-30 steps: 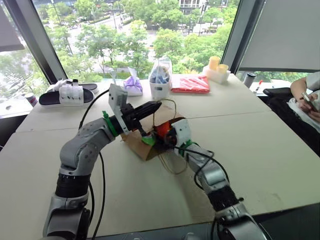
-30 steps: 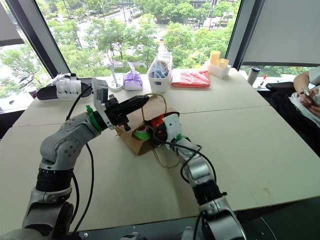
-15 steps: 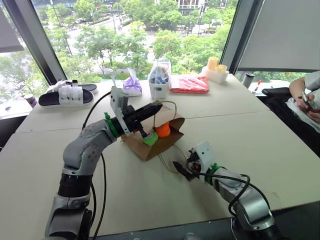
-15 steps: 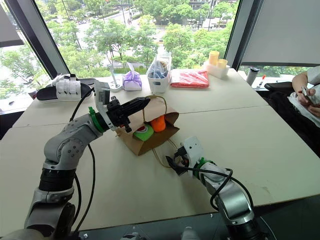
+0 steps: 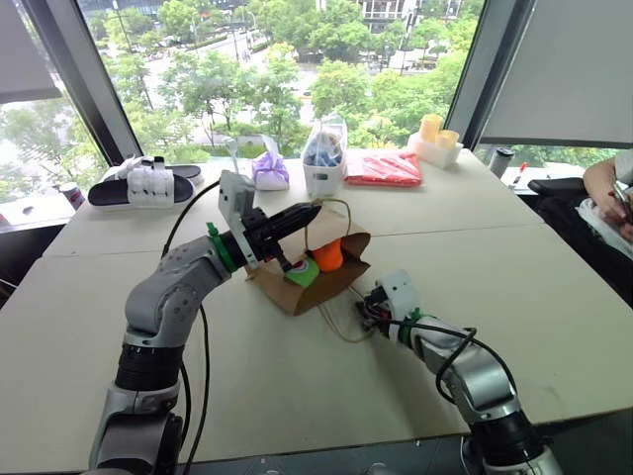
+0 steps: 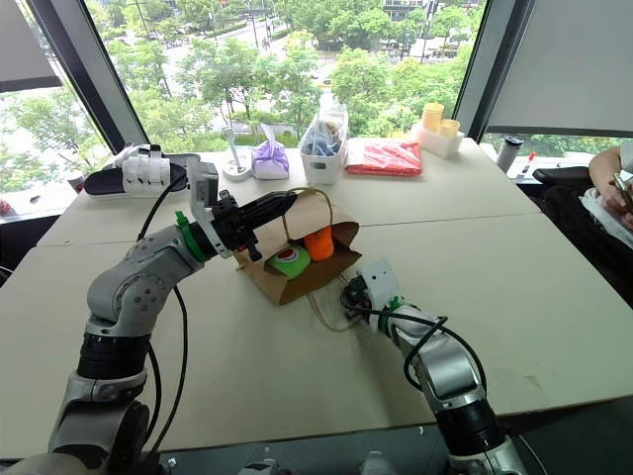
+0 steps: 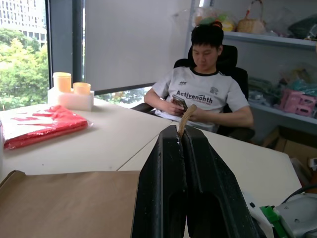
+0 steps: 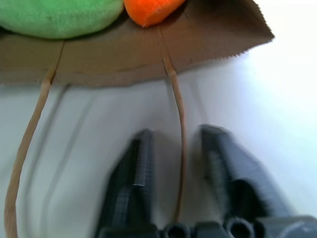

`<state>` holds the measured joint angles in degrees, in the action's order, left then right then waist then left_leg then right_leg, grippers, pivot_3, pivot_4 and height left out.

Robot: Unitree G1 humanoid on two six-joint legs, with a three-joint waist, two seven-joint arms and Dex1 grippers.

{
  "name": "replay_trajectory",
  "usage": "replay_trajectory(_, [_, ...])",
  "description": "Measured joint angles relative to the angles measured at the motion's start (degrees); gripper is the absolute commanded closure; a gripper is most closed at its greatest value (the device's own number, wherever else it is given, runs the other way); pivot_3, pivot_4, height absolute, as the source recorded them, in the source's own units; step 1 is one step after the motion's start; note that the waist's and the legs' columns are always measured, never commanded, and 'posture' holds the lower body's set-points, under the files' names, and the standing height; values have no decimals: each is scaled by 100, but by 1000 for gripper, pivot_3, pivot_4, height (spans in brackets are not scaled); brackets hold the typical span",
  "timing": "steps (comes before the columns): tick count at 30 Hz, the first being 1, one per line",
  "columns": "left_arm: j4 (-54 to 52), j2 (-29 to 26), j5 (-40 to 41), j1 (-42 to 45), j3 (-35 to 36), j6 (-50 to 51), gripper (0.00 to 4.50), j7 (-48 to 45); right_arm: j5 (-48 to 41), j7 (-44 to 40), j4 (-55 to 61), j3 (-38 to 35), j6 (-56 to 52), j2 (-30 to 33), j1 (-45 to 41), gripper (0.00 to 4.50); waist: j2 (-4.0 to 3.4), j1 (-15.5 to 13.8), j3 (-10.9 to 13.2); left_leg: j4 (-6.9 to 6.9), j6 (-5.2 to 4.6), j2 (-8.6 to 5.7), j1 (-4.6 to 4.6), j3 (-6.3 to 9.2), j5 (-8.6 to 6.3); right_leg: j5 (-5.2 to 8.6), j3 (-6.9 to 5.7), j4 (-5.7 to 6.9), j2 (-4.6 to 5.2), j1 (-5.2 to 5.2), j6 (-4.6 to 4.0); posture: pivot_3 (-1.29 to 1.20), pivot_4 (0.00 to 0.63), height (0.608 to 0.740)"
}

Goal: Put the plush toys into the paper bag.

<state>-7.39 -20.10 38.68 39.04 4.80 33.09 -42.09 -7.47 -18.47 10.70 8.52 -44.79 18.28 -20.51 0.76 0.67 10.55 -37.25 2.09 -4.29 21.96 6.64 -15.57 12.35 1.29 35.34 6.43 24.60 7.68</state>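
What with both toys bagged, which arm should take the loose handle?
Right: the right gripper straddles that handle with open jaws; the left gripper pinches the bag's upper handle.

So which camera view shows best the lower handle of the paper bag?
The right wrist view: the twine handle runs from the paper bag down between the right gripper's fingers. Both eye views show it as a thin loop on the table; the left wrist view shows the bag's brown paper instead.
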Motion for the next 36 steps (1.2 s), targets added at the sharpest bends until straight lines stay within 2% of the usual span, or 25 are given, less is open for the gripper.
replay_trajectory(6, [-1,-1,11,0,2,14,4500,8,-195,-105,46,-187,-316,1,-102,4463,0,10,0,3,0,1,0,0,0,0,-1,-1,0,1,0,0,150,740])
replay_trajectory(9, [7,19,211,44,90,166,4500,95,-547,-203,326,-684,-671,57,-355,4463,0,6,1,1,0,1,4,1,0,0,-1,-2,0,3,0,0,150,740])
replay_trajectory(15, [306,-53,302,786,162,233,4500,9,-1455,-357,914,-1956,-1234,470,-2025,4463,0,9,1,10,-3,1,7,4,-2,0,-8,-7,0,7,0,0,150,740])
replay_trajectory(17, [452,-63,272,792,156,223,4500,-43,-1589,-362,989,-2135,-1266,571,-2206,4463,2,10,-1,13,-6,2,5,8,-4,0,-14,-7,0,5,0,0,150,740])
replay_trajectory(27, [1237,188,-229,799,47,-270,4500,-28,-1706,-366,723,-1895,-1356,594,-1981,4463,1,15,0,7,0,1,29,1,0,0,-9,-9,3,26,1,0,150,740])
replay_trajectory(36, [1374,323,-93,1229,141,-212,4500,53,-1859,-357,772,-1930,-1405,804,-1981,4463,2,10,0,1,-1,0,34,2,-1,-1,-10,-8,4,27,1,0,150,740])
